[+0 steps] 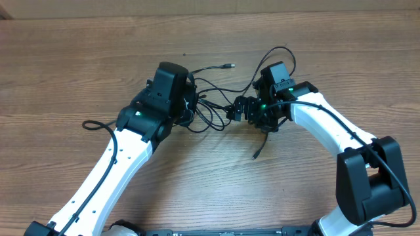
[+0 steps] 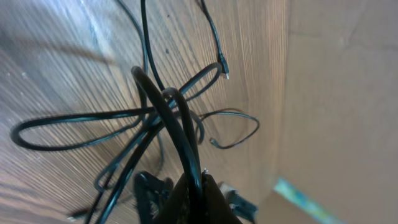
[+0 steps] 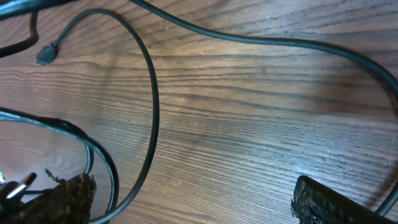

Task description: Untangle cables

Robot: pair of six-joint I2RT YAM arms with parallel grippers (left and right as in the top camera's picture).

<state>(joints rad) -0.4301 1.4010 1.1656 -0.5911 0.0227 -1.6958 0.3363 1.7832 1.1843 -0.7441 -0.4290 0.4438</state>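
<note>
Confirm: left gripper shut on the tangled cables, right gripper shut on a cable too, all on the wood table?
Not quite. The right gripper is open, not shut: the right wrist view shows its fingers wide apart, clamping no cable. The left gripper is shut on the cables, but held up above the wood table.
</note>
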